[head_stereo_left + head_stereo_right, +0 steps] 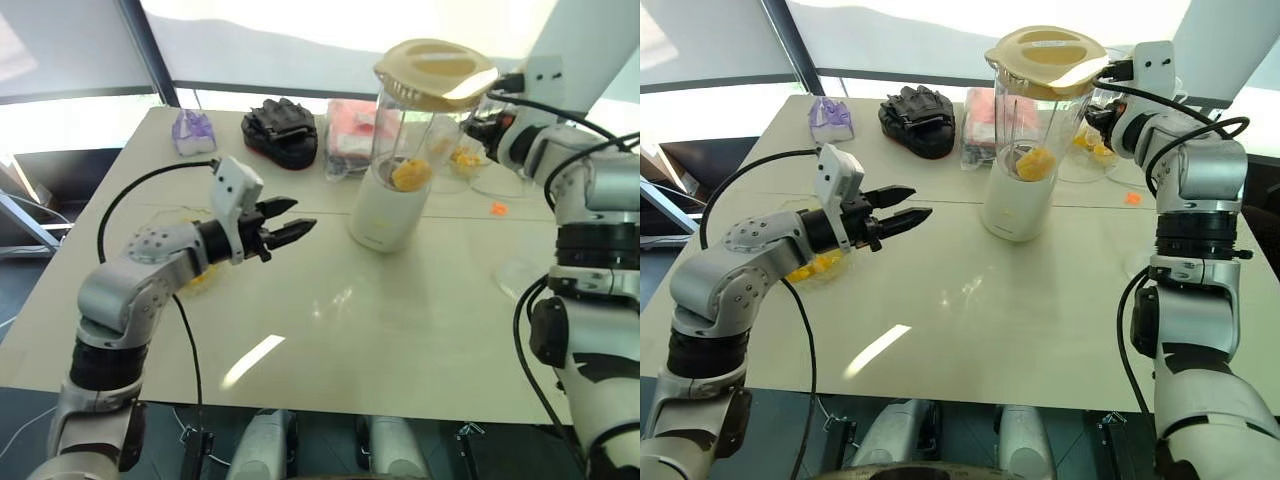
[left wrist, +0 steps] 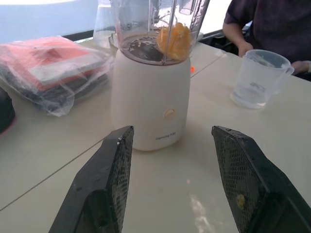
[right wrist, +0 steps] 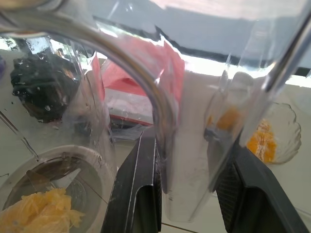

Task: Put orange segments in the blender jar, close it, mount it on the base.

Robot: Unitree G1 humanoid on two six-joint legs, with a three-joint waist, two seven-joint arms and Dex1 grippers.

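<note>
Jar, lid and base stand stacked as one in the head cameras: the blender jar (image 1: 420, 130) sits on its cream base (image 1: 385, 215), tan lid (image 1: 435, 72) on, orange segments (image 1: 411, 174) low inside. It stands ahead of my left pincer (image 1: 303, 216), past its tips and clear of them. That pincer hovers over the worktop (image 1: 400, 340), half open and holding nothing. My right pincer (image 1: 482, 128) is at the side of the jar away from the left one, against the handle.

Left wrist camera: the base stands straight ahead between the two spread fingers (image 2: 112, 179), apart from both, with segments visible above it through the wall.

Right wrist camera: the clear handle (image 3: 187, 170) runs between the right pincer's fingers, which look closed on it from both sides.

I judge the task nearly complete. The jar looks stiff, smooth and likely slippery, and tall on a small base, so easy to tip. The handle is the sound place to hold, never the lid.
</note>
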